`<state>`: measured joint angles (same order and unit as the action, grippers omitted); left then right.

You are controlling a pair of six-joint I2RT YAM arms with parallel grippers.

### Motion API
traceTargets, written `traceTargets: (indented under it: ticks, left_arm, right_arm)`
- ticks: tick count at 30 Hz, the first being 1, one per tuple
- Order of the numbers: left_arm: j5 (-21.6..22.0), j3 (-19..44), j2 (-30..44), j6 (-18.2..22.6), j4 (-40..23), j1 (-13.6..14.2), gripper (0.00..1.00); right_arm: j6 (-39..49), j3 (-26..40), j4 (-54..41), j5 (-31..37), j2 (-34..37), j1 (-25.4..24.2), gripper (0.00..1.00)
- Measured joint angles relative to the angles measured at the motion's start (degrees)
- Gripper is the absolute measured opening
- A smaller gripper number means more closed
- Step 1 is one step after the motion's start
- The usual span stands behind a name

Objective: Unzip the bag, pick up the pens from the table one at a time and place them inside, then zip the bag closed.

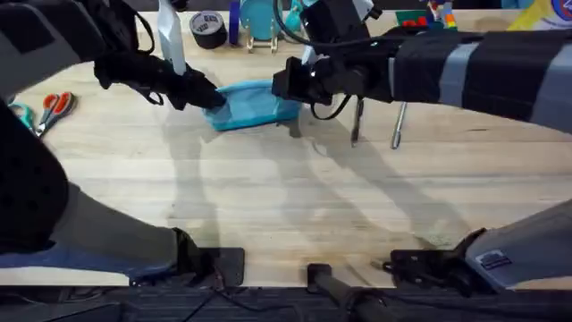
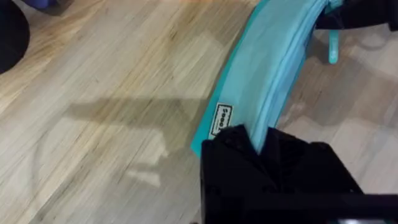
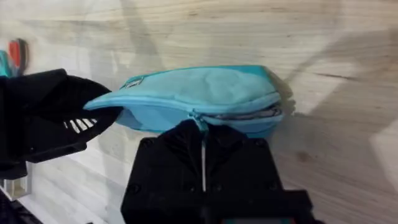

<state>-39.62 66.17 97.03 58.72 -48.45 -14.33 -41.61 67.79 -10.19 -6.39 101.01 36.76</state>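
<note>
Two arms reach to the far middle of the light wood surface (image 1: 268,197), meeting at the light blue bag (image 1: 255,105), which is held upright there with its long axis across the overhead view. The left tool (image 1: 207,97) comes in from the left and is closed on the bag's left end; in the left wrist view its black fingers (image 2: 249,149) pinch the fabric edge just beside a small white label (image 2: 222,120). The right tool (image 1: 290,85) comes in from the right and sits at the bag's right part; in the right wrist view its fingers (image 3: 202,143) are pressed together on the zipper pull (image 3: 198,118), which sits about midway along the zipper line. From the pull toward the bag's right end, the zipper (image 3: 245,114) shows a narrow dark gap, so that stretch looks parted. Both pens lie on the surface to the right of the bag, well apart from it and near each other, roughly parallel and pointing away from the robot: the black pen (image 1: 357,122) closer to the bag, the silver-grey pen (image 1: 399,125) just beyond it. Orange-handled scissors (image 1: 52,109) rest near the left edge. A roll of black tape (image 1: 207,28) and a teal stand (image 1: 261,20) sit at the far edge behind the bag.
</note>
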Motion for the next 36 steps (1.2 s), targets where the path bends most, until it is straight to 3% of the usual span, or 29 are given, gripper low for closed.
traceTargets:
  ticks: [26, 36]
  left_arm:
    - [0.0, 0.0, 0.0, 0.0, 0.0, 0.0, 0.042]
    - [0.02, 0.0, 0.0, -0.02, 0.04, 0.0, 0.042]
  right_arm:
    - [-1.67, 0.02, 1.11, -0.02, -0.55, 0.1, 0.032]
    - [-1.67, 3.48, 0.78, -0.04, -1.2, 0.21, 0.031]
